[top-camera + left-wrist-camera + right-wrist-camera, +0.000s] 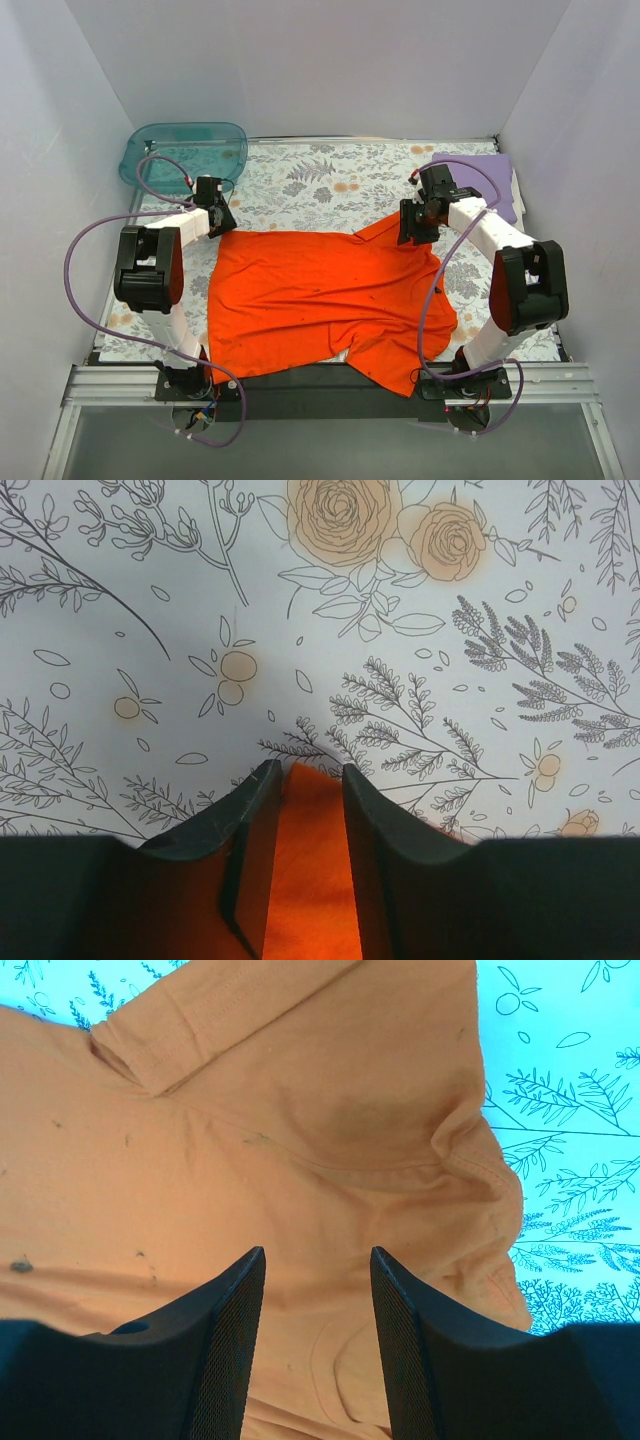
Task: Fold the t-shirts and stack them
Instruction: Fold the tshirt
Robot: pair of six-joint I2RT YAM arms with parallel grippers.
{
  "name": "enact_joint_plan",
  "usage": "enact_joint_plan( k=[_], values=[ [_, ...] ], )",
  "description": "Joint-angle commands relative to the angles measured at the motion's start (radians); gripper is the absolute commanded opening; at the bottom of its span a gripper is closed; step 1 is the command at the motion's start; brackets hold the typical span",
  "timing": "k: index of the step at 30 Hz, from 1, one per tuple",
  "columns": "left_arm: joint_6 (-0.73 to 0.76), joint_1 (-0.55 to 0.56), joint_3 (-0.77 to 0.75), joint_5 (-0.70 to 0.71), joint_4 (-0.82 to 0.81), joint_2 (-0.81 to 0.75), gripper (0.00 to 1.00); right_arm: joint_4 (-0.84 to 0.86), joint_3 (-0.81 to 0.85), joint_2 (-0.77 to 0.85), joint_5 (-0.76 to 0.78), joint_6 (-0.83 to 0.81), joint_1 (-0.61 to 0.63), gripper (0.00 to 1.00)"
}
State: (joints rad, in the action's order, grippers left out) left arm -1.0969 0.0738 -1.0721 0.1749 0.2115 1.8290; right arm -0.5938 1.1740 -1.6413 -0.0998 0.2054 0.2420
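One shirt is unfolded: the orange t-shirt (320, 300) lies flat. At its far-left corner the left gripper (310, 770) straddles cloth, grip unclear; over its far-right sleeve the right gripper (317, 1255) hangs open. Beyond it, the lavender t-shirt (495, 182) looks folded.

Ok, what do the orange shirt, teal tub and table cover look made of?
The orange shirt: soft matte cloth, likely cotton knit; it wrinkles and shows stitched hems. The teal tub: translucent glossy plastic, probably; the surface behind shows through. The table cover: smooth floral-printed sheet lying flat; cloth or vinyl, cannot tell.
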Motion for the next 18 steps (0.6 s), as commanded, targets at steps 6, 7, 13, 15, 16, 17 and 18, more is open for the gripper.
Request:
enact_joint_plan(
  k=[6,7,13,15,16,17,18],
  values=[
    [-0.015,-0.002,0.02,-0.026,0.042,-0.026,0.35,0.042,0.056,-0.029,0.02,0.003,-0.033,0.45],
    [-0.017,-0.002,0.021,-0.023,0.048,-0.031,0.38,0.042,0.061,-0.034,0.018,0.005,-0.041,0.45],
    [-0.012,-0.002,0.015,-0.005,0.071,-0.056,0.43,0.042,0.09,-0.052,0.009,0.009,-0.047,0.45],
    [-0.006,-0.002,0.012,-0.005,0.077,-0.053,0.43,0.042,0.09,-0.055,0.014,0.008,-0.047,0.45],
    [-0.006,-0.002,0.012,-0.005,0.077,-0.048,0.42,0.04,0.09,-0.057,0.018,0.009,-0.049,0.45],
    [-0.004,-0.002,0.011,-0.008,0.078,-0.045,0.41,0.042,0.088,-0.058,0.021,0.011,-0.05,0.45],
    [-0.003,0.0,0.009,-0.009,0.08,-0.036,0.4,0.046,0.087,-0.058,0.026,0.011,-0.053,0.45]
  ],
)
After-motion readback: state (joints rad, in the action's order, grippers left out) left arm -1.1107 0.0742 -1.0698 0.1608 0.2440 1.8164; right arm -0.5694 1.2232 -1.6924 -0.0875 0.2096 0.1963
